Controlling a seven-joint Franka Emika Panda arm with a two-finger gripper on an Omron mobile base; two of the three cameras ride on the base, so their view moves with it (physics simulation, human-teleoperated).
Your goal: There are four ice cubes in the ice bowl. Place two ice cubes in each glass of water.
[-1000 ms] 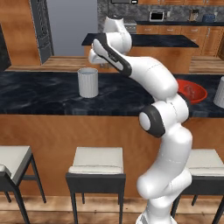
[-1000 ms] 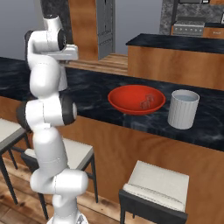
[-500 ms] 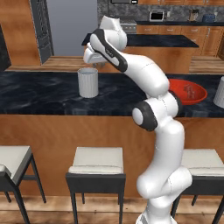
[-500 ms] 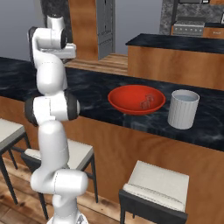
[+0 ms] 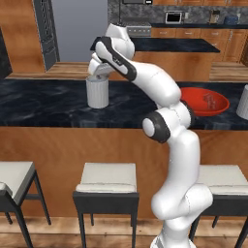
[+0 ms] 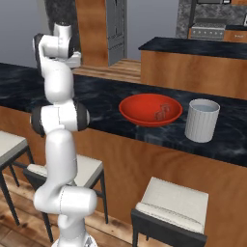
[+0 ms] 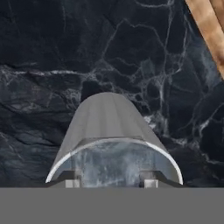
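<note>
Two glasses on the dark counter, my hand over the left one.

No writing is readable anywhere. Left of the ice bowl (image 5: 205,102), well apart from it, stands one glass of water (image 5: 97,92), its rim partly covered by my gripper (image 7: 111,183), whose jaws are open; whether a cube sits between them I cannot tell. My arm reaches up and leftward, wrist bent down over that glass. Faint ice cubes (image 6: 161,112) lie in the bowl, too blurred to count. Just right of the bowl stands the second glass (image 6: 202,120).
</note>
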